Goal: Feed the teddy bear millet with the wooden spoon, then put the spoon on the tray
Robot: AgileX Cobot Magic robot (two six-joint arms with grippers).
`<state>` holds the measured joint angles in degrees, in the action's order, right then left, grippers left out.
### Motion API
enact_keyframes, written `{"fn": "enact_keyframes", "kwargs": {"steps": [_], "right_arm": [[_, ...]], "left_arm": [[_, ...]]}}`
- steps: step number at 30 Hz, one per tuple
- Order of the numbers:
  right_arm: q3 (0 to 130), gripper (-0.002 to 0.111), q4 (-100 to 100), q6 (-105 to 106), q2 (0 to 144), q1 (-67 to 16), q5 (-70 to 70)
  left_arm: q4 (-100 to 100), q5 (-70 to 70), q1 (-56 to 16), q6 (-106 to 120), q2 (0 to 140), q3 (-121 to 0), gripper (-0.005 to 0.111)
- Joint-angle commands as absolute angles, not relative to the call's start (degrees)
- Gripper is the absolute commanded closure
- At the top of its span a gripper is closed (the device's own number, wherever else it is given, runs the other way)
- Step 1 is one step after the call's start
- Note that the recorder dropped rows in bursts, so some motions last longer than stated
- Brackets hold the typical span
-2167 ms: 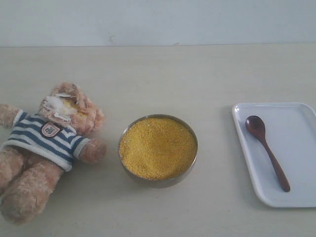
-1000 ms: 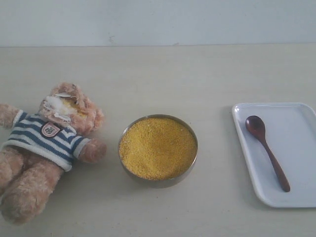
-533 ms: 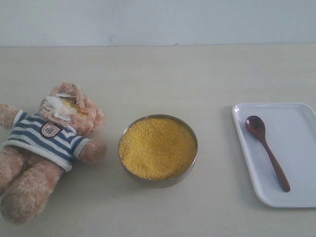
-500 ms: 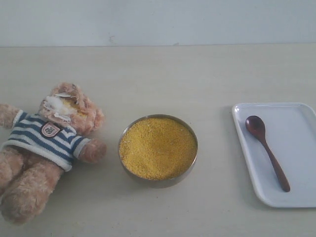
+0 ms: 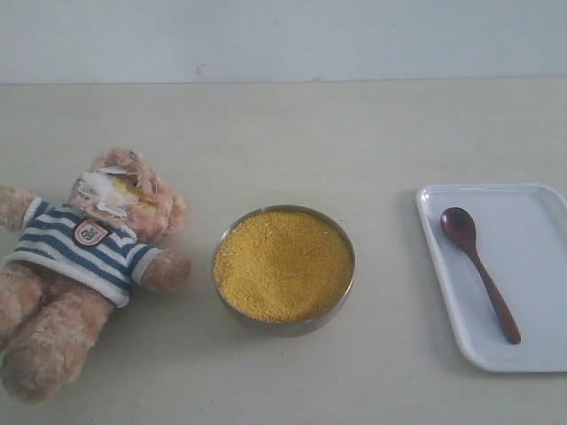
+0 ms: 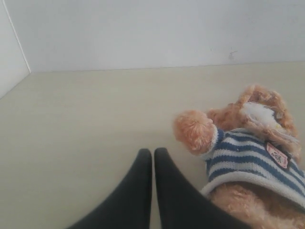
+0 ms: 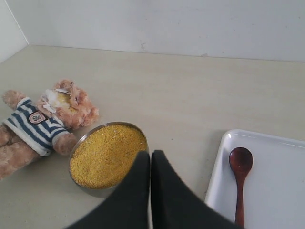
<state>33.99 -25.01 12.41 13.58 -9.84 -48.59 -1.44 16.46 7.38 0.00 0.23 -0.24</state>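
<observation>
The teddy bear (image 5: 84,266) lies on its back at the left of the table, with yellow grains on its white muzzle (image 5: 106,190). A metal bowl of millet (image 5: 283,266) stands in the middle. The wooden spoon (image 5: 478,270) lies in the white tray (image 5: 532,354) at the right. Neither gripper shows in the exterior view. My left gripper (image 6: 153,152) is shut and empty, well above the table and clear of the bear. My right gripper (image 7: 150,154) is shut and empty, high above the table between the bowl (image 7: 107,155) and the tray (image 7: 224,157); the spoon (image 7: 239,186) lies apart from it.
A pale wall (image 5: 283,40) runs along the table's far edge. Bare tabletop (image 5: 390,142) lies behind the bowl and between bowl and tray. The tray reaches the right edge of the exterior view.
</observation>
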Motion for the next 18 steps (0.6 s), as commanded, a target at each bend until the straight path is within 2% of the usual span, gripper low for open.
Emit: {"fn": "enact_keyframes", "kwargs": {"steps": [1, 18], "right_arm": [[33.8, 0.108, -25.3, 12.3, 13.2, -9.7, -48.4], [33.8, 0.108, -25.0, 12.3, 13.2, -9.7, -47.2]], "left_arm": [[0.8, 15.6, 7.6, -0.6, 0.0, 0.0, 0.103], [0.8, 14.6, 7.6, -0.5, 0.0, 0.0, 0.103]]}}
